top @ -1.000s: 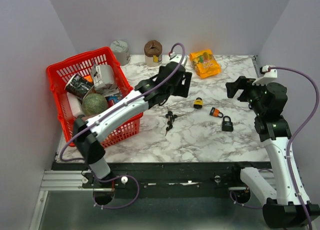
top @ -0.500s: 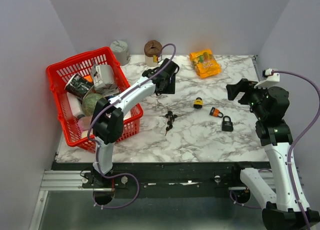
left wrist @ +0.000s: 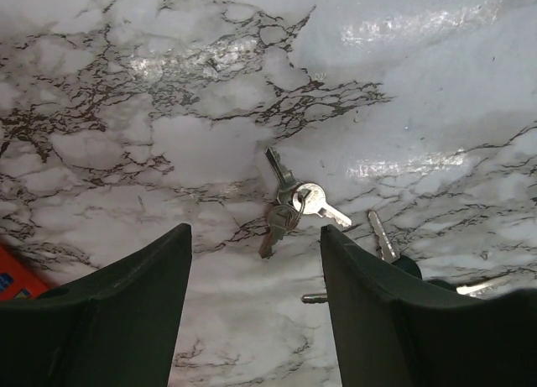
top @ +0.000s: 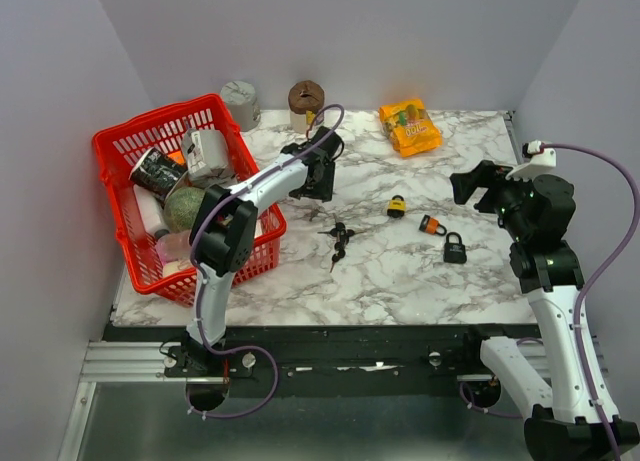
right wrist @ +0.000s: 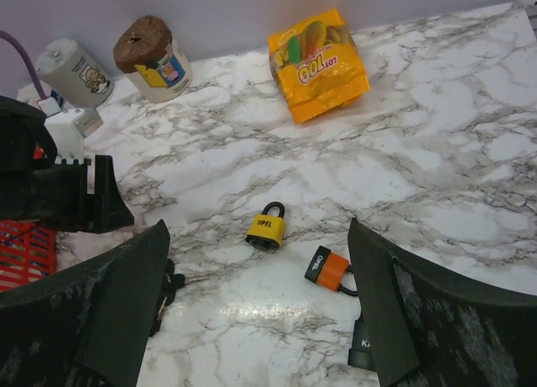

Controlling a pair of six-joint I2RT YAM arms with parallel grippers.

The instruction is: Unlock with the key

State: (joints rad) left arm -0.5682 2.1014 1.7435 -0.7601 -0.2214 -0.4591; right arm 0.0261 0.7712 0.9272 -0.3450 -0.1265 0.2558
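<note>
Nearest to me on the marble tabletop is the black padlock, on the right side. A bit to its left, about in the middle, lie the keys. They are flat on the tabletop and nothing is holding them. My left wrist camera shows small silver ones on a ring, with a few more keys just beside them.

A little farther back is the orange padlock, close to the black one but not touching it. Then comes the yellow padlock, lying by itself. All three locks sit to the right of the keys.

My left pincer hangs over the tabletop, just past the keys on the far left side. Its two fingers are apart and there is nothing between them. My right pincer is up in the air on the right, above the far side of the locks. It is wide open and holds nothing.

The big red basket fills the left side of the tabletop, right next to my left arm. It is full of stuff, like a green ball.

At the far edge are an orange snack bag, a brown-topped jar and a pale can.
</note>
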